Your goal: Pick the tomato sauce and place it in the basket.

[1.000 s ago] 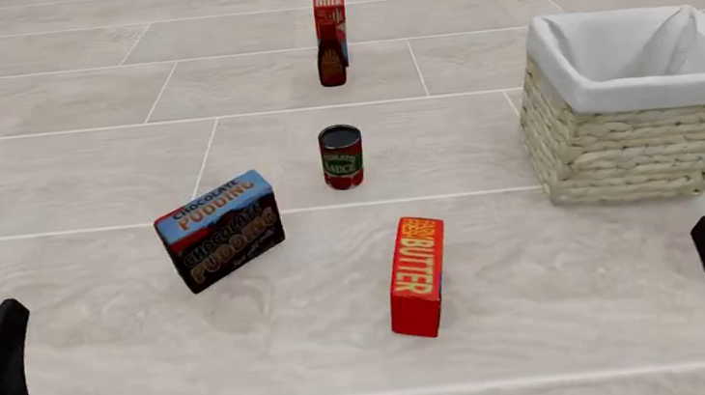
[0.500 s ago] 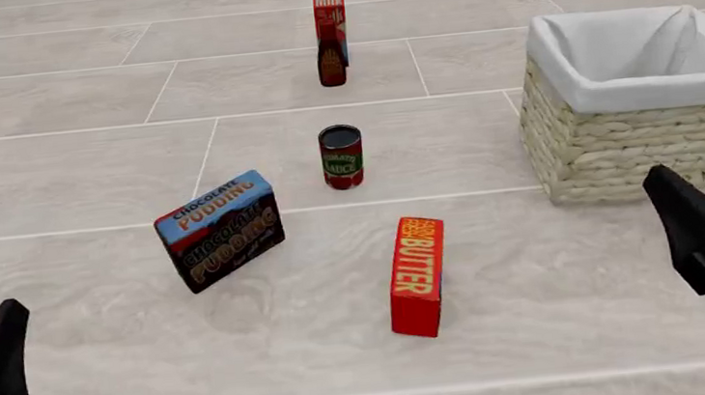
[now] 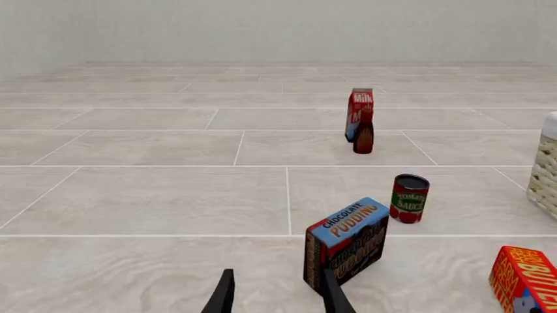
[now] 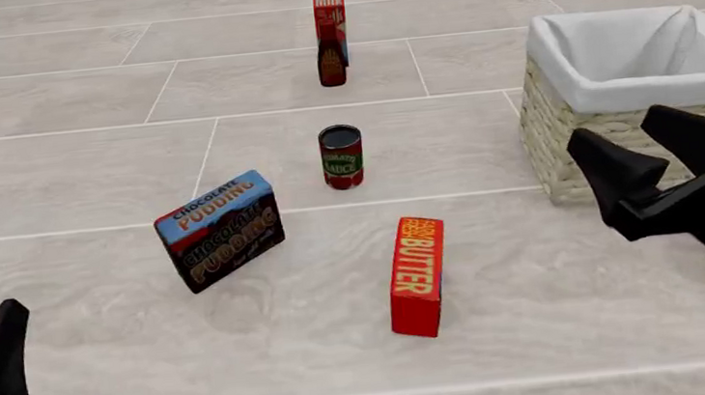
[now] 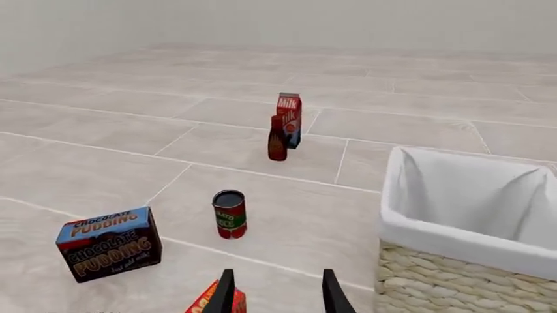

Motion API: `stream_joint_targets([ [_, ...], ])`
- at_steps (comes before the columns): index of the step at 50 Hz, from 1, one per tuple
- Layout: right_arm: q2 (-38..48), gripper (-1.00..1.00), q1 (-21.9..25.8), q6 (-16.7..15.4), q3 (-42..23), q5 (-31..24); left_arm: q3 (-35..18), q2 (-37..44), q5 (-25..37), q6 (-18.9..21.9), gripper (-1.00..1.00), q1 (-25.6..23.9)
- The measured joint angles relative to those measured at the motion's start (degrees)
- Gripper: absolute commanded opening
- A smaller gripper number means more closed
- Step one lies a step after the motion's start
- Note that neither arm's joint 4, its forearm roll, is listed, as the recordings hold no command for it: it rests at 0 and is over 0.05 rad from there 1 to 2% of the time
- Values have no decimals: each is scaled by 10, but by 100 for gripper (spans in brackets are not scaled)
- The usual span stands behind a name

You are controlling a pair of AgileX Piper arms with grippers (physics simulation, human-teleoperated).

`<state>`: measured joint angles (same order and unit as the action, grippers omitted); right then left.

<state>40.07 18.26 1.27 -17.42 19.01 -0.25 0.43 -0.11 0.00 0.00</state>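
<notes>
The right hand [image 4: 650, 151] hangs spread before the basket [image 4: 607, 149]; the tomato sauce [image 4: 341, 157] stands well off to its left, untouched.

Tiled table [image 4: 84, 97] carries tomato sauce [image 4: 341, 157]; basket [image 4: 607, 149]; boxes.

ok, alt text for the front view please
Right claw, open and empty, hangs in front of the wicker basket. The tomato sauce can stands untouched mid-table, between a chocolate pudding box, a butter box and a milk carton.

Rough woven wicker basket [image 4: 581, 151] with smooth white cloth lining [image 4: 618, 60]
</notes>
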Motion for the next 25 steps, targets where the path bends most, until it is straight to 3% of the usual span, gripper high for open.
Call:
stream_joint_targets([
  [25, 131, 100, 46, -4, -43, 62, 0, 0, 0, 0, 100, 0],
])
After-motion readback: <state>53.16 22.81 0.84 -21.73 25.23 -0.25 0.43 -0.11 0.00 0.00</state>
